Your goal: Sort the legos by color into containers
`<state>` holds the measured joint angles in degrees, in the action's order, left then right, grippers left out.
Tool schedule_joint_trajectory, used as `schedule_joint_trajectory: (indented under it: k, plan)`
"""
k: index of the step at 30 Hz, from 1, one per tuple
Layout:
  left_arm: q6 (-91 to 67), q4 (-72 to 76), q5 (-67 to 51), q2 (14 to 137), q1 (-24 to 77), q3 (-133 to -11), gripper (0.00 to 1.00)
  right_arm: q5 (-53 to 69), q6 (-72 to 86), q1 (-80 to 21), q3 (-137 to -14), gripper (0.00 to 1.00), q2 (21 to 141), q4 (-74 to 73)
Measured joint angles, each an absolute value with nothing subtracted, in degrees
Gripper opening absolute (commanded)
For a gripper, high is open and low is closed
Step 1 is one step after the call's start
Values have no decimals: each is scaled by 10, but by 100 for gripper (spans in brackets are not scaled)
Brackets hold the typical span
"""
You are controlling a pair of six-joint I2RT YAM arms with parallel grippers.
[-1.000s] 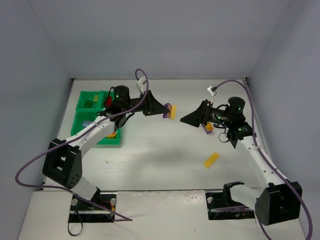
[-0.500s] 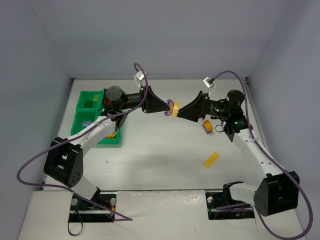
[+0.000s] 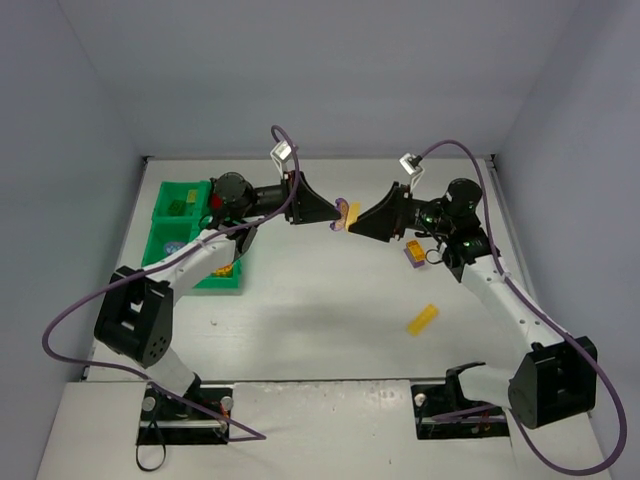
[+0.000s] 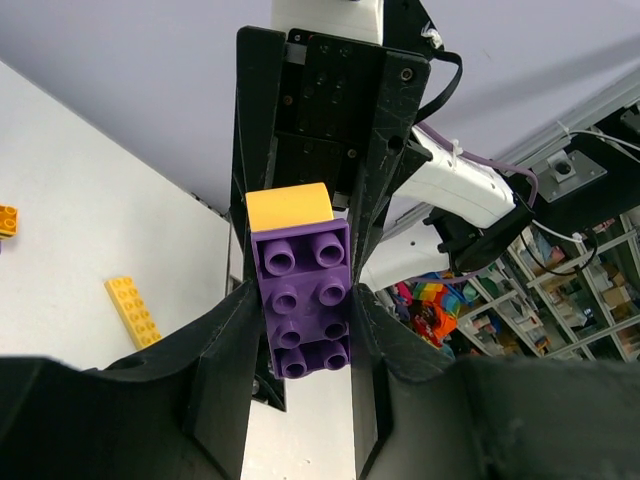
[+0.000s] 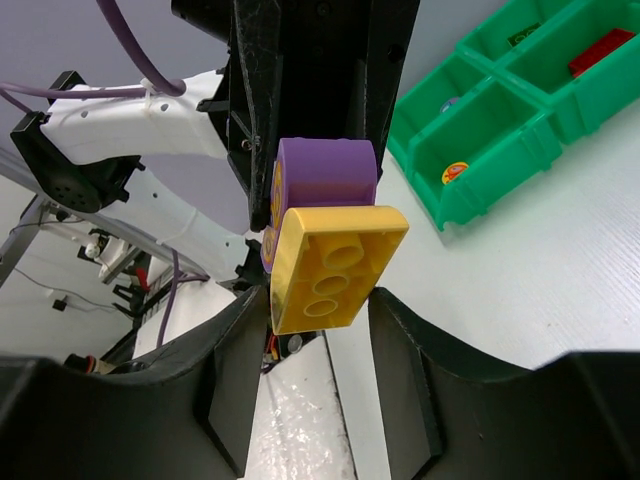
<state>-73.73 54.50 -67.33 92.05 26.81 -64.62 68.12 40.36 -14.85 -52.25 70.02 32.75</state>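
- The table (image 3: 300, 300) has two loose pieces on its right side, a long yellow block (image 3: 422, 319) and a small purple-and-yellow piece (image 3: 414, 253) close by the right arm. Both have yet to be sorted.
- The green tray (image 3: 158, 200) sits at the back left and already holds a few pieces, among them a red brick (image 5: 598, 52) and some orange bits (image 3: 226, 268). The sort looks partly done. The left arm crosses the tray, so its contents cannot be counted.
- The left gripper (image 4: 305, 300) is raised over mid-table, its jaws clamped on the sides of the purple brick (image 4: 305, 310).
- The right gripper (image 5: 320, 300) meets it head-on, its jaws part open around the yellow brick (image 5: 335, 265).
- The two bricks are stuck together and held in the air between the grippers, well apart from the tray. They likely need pulling apart before either can be dropped in.
- How firmly the two are joined cannot be made out, and a small round thing (image 5: 455, 172) in the tray is too small to identify.
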Motion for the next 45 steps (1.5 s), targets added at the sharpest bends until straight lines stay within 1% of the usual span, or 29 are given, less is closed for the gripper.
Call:
schedule_joint_trajectory:
  k: [3, 7, 9, 12, 15, 16, 18, 19, 21, 22, 25, 26, 31, 32, 35, 36, 38, 39, 41, 45]
  plan:
    - [-745, 557, -673, 922, 268, -648, 0, 679, 403, -153, -522, 42, 701, 328]
    - [-758, 574, -673, 926, 268, -648, 0, 678, 403, -156, -523, 46, 704, 328]
    - [-762, 578, -674, 929, 268, -648, 0, 677, 402, -158, -523, 46, 708, 329]
    - [-767, 580, -675, 934, 268, -648, 0, 675, 403, -158, -523, 42, 712, 329]
    - [-769, 585, -676, 938, 268, -649, 0, 673, 402, -159, -523, 26, 712, 331]
    - [-769, 588, -675, 939, 268, -650, 0, 673, 406, -158, -523, 17, 712, 330]
    - [-769, 591, -677, 941, 268, -650, 0, 673, 403, -158, -523, 7, 712, 332]
    - [-769, 593, -677, 941, 268, -650, 0, 673, 402, -158, -523, 0, 712, 332]
    - [-769, 594, -677, 943, 268, -650, 0, 671, 400, -158, -523, 0, 712, 331]
    - [-769, 594, -677, 943, 268, -650, 8, 670, 396, -158, -523, 0, 712, 328]
    - [-761, 584, -677, 945, 267, -650, 16, 667, 385, -158, -524, 0, 712, 315]
    - [-754, 576, -677, 945, 267, -650, 22, 664, 380, -158, -525, 0, 712, 307]
    - [-689, 479, -677, 937, 267, -666, 24, 649, 361, -158, -526, 0, 712, 275]
    - [-672, 455, -676, 933, 267, -672, 29, 647, 358, -158, -526, 0, 712, 272]
    - [-620, 384, -674, 923, 267, -690, 35, 643, 353, -158, -528, 0, 712, 267]
    - [-607, 365, -672, 920, 267, -695, 38, 643, 350, -158, -528, 0, 712, 266]
    - [-591, 341, -669, 918, 267, -698, 39, 641, 345, -159, -532, 0, 712, 265]
    - [-587, 331, -669, 918, 267, -698, 44, 640, 343, -158, -533, 0, 712, 263]
    - [-580, 316, -667, 918, 267, -698, 46, 636, 341, -158, -533, 0, 712, 262]
    - [-574, 300, -664, 918, 267, -698, 48, 634, 338, -158, -535, 0, 712, 258]
